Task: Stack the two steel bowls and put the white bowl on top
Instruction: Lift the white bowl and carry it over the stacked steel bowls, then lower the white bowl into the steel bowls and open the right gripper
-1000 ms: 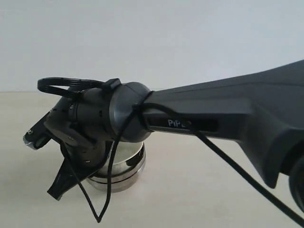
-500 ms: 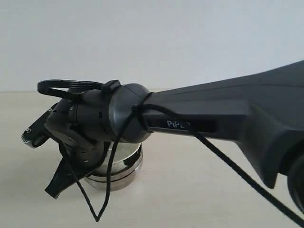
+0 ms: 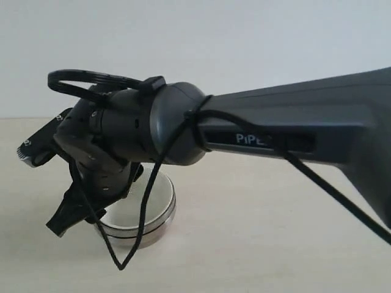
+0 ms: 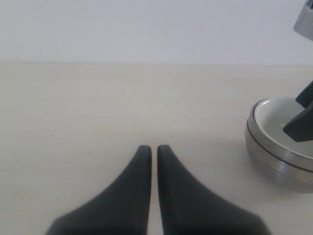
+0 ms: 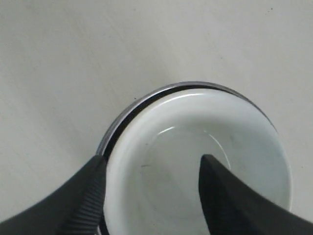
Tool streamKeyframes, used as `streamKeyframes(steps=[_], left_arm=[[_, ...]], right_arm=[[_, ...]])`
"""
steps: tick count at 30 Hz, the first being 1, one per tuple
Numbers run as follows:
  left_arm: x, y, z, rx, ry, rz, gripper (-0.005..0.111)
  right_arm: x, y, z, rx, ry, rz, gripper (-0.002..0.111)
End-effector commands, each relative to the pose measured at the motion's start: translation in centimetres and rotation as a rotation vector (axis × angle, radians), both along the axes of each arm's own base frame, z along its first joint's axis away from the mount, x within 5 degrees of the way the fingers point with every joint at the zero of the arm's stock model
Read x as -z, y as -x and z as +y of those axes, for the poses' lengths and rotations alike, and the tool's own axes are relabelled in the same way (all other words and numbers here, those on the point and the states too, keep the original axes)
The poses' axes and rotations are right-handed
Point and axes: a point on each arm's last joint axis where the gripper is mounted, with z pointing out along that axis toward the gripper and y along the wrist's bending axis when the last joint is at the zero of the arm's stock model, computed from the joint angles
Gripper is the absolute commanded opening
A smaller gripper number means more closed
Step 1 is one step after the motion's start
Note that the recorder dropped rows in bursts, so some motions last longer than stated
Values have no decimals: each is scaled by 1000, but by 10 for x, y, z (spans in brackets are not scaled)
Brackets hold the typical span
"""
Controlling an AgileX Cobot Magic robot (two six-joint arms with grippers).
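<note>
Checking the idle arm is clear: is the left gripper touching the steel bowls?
Apart. The left wrist view shows bare table between the left gripper and the steel bowls.

The steel bowls (image 4: 272, 157) are shiny, mirror-like metal; the white bowl (image 5: 195, 142) is smooth, glossy, ceramic-looking. The table (image 4: 88, 103) is pale and matt, and the right fingers (image 5: 73, 205) are matt black, one pad ribbed.

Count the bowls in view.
3, all in one stack: white bowl on top, nested in the upper steel bowl, which sits in the lower steel bowl. The right arm may hide others.
</note>
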Motion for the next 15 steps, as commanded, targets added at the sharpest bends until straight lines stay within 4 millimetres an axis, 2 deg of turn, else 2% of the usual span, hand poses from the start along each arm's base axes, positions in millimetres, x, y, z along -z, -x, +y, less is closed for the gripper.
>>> streamKeyframes(steps=[1, 3, 5, 8, 9, 13, 15], left_arm=[[0, 0, 0, 3, 5, -7, 4], [0, 0, 0, 3, 5, -7, 4], [0, 0, 0, 3, 5, -7, 4], [0, 0, 0, 3, 5, -7, 4], [0, 0, 0, 3, 5, -7, 4], [0, 0, 0, 3, 5, -7, 4], [0, 0, 0, 3, 5, -7, 4]], right_arm=[[-24, 3, -8, 9, -24, -24, 50], [-31, 4, -10, 12, -29, -28, 46], [-36, 4, -12, 14, -32, -33, 33], [-37, 3, -13, 9, -23, -52, 4], [-37, 3, -13, 8, -20, -57, 0], [-36, -5, -18, 67, -43, -41, 0], [-36, -21, -29, 133, -55, -30, 0]])
